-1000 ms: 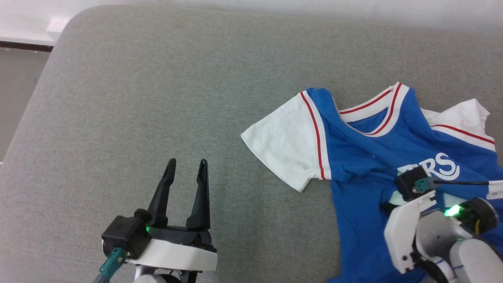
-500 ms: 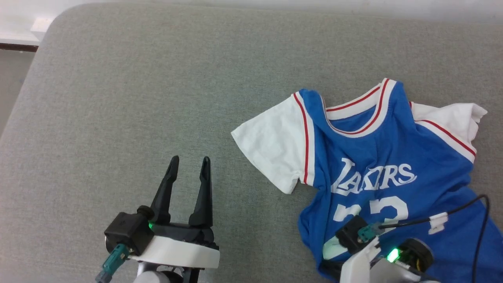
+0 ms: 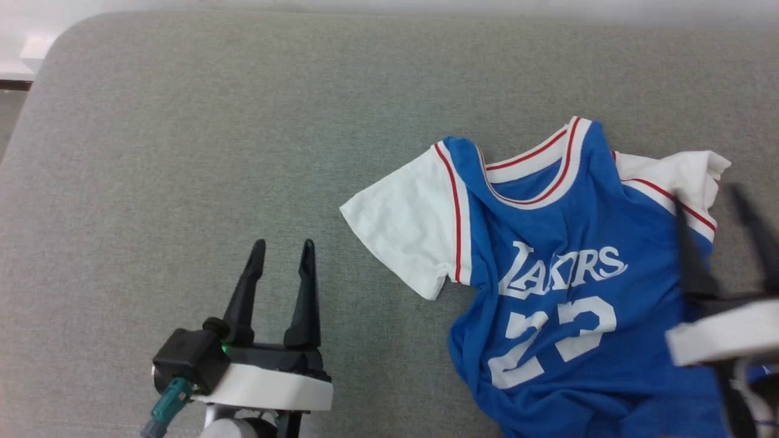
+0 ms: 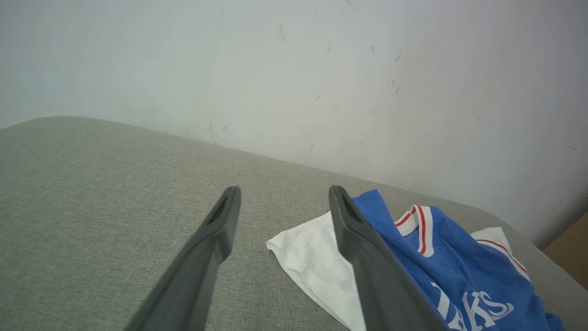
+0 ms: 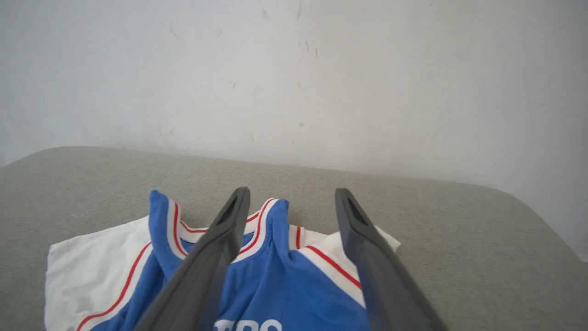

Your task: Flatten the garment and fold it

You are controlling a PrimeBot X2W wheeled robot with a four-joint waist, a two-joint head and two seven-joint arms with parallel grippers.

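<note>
Left gripper (image 3: 284, 244) gapes over grey fabric surface (image 3: 182, 121); scuffed white wall (image 4: 321, 69) behind.

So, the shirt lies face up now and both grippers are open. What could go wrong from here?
1. The garment has a bunched hem and a crumpled right-hand sleeve; folding now would likely trap those creases.
2. The left gripper hovers over bare grey cushion, apart from the cloth. If the right gripper pulls alone, the garment may slide instead of flattening.
</note>
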